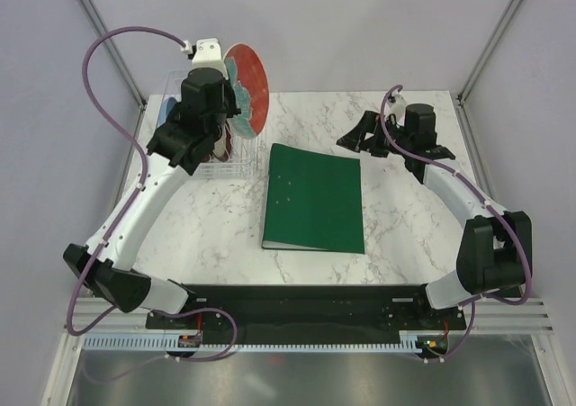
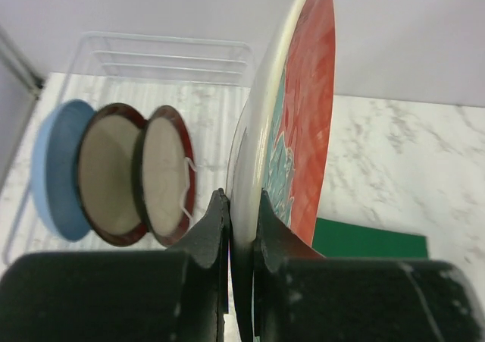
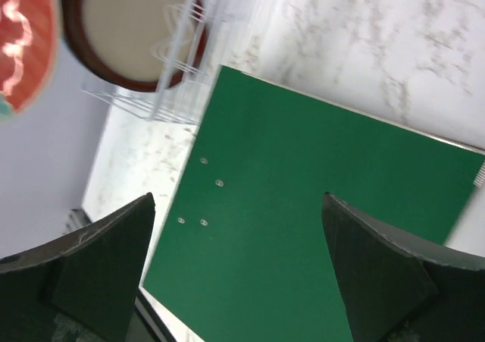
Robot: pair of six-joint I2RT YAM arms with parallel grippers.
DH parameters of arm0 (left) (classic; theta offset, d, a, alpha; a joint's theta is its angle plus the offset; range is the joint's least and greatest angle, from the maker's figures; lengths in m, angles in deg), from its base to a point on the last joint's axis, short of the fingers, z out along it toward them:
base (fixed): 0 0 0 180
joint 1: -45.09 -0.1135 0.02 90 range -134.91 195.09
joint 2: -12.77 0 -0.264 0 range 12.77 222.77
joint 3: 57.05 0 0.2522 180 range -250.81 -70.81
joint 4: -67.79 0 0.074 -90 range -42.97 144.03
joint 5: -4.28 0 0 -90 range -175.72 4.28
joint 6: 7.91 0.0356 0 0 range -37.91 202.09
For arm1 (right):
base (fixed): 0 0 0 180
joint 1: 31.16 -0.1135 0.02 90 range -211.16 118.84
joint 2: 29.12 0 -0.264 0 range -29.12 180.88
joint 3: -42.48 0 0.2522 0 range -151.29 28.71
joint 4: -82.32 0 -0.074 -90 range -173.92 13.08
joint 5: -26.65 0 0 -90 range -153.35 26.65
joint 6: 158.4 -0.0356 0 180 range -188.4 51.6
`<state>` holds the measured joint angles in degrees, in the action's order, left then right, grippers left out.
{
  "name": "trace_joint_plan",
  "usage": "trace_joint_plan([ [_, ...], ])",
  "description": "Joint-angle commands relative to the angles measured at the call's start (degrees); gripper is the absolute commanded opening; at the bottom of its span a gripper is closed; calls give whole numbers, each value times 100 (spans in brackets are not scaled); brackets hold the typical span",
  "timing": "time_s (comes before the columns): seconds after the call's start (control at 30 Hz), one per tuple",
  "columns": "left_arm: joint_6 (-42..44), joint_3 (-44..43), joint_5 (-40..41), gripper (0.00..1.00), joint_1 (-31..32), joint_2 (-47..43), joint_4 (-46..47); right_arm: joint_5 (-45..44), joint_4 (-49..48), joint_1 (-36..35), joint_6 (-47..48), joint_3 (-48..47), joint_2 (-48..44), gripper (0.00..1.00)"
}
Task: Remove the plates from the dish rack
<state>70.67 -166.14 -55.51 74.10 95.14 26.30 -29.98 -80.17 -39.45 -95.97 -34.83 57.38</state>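
The left hand [image 2: 241,224] grips the glossy red plate [image 2: 307,130] by its rim, top edge cut off; the right hand [image 3: 236,202] gapes wide, empty.

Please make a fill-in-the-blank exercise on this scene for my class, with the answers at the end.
1. The left hand holds the red plate; ____ plates stand in the dish rack.
2. The right hand, fingers apart, hovers over a ____ binder.
3. The light blue plate stands next to ____ brown-rimmed plates.
Answers: three; green; two.
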Motion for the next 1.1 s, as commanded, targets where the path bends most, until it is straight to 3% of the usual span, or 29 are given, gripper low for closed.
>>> trace_joint_plan([
  [0.0,-1413,391,-1288,2,8,-309,977,846,-1578,-111,-802,158,-186,98],
  [0.23,-2426,1348,-2756,2,34,-265,1961,979,-2528,-251,-1312,361,-151,98],
  [0.77,-2901,1895,-2995,2,113,-634,2737,891,-2633,-331,-1382,396,455,98],
  [0.87,-2980,1983,-3143,2,104,-661,2948,1145,-3256,-331,-1785,457,657,98],
  [1.0,-3226,2368,-3390,2,104,-740,3386,1769,-5317,-322,-2971,668,973,98],
  [1.07,-3366,2466,-3470,2,104,-749,3519,1849,-5673,-339,-3349,660,1166,98],
])
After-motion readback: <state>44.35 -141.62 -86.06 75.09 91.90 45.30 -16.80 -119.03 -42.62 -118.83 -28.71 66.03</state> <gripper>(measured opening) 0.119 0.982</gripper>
